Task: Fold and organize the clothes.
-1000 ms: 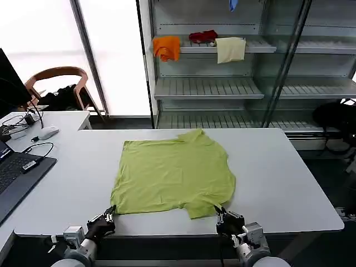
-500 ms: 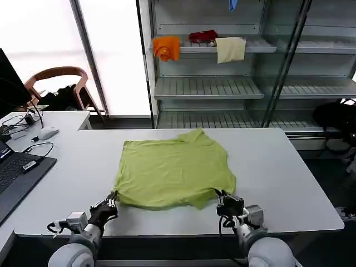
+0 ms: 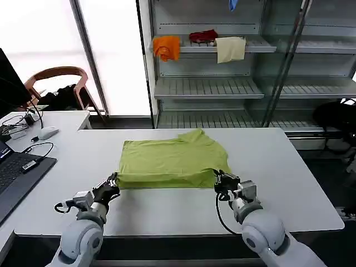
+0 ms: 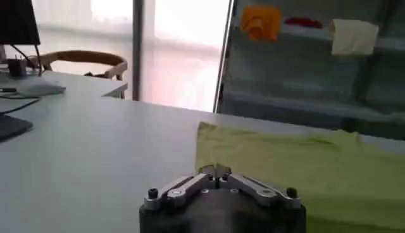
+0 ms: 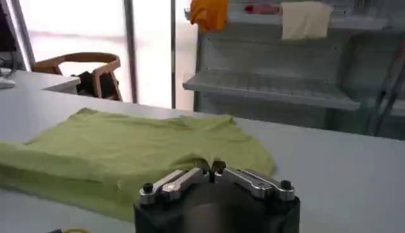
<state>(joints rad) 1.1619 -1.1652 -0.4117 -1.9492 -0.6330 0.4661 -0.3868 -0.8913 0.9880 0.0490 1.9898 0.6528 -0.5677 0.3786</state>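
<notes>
My left end effector (image 3: pixel 113 182) and right end effector (image 3: pixel 219 181), a second ago at the table's (image 3: pixel 289 183) near edge, have moved farther in, each clamped on a near corner of the lime T-shirt (image 3: pixel 169 161). The shirt's near hem, flat on the table before, is now lifted and carried toward the far side, so the visible spread of fabric is shorter front to back.
</notes>
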